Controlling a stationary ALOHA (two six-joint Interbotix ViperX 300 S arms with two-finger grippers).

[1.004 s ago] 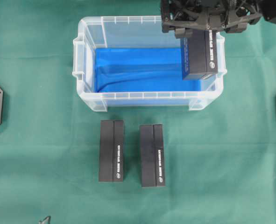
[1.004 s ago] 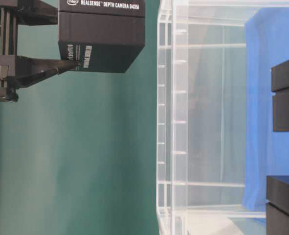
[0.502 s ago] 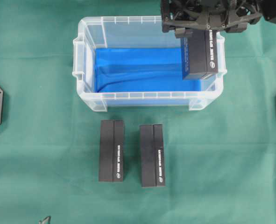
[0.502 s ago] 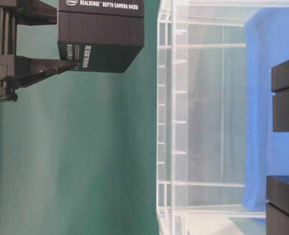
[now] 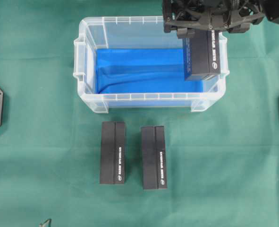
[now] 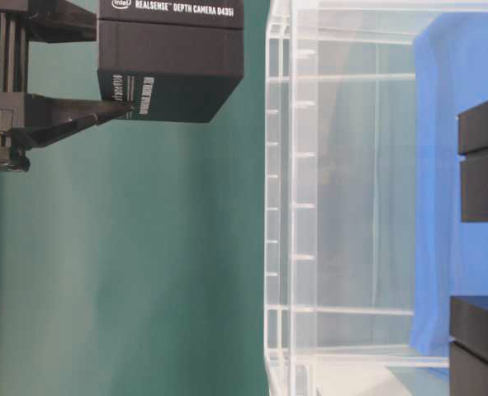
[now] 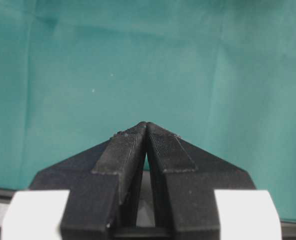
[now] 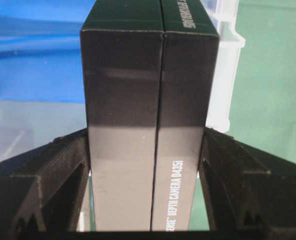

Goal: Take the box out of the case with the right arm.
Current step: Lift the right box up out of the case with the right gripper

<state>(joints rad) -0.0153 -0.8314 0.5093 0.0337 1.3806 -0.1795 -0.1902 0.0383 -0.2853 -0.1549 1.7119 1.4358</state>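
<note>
A green cloth covers the worktop (image 5: 45,118). The right end effector (image 8: 146,150) squeezes the black box (image 5: 203,54), lifted above the case (image 5: 85,56) below it. The left end effector (image 7: 146,131) is pressed together, empty.

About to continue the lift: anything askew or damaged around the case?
Nothing stands out. The right gripper grips the box squarely above the case; two boxes lie neatly in front.

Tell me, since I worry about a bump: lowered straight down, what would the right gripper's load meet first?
Probably the case's blue floor near its right wall; the box held by the right gripper hangs above there, though depth is unclear.
</note>
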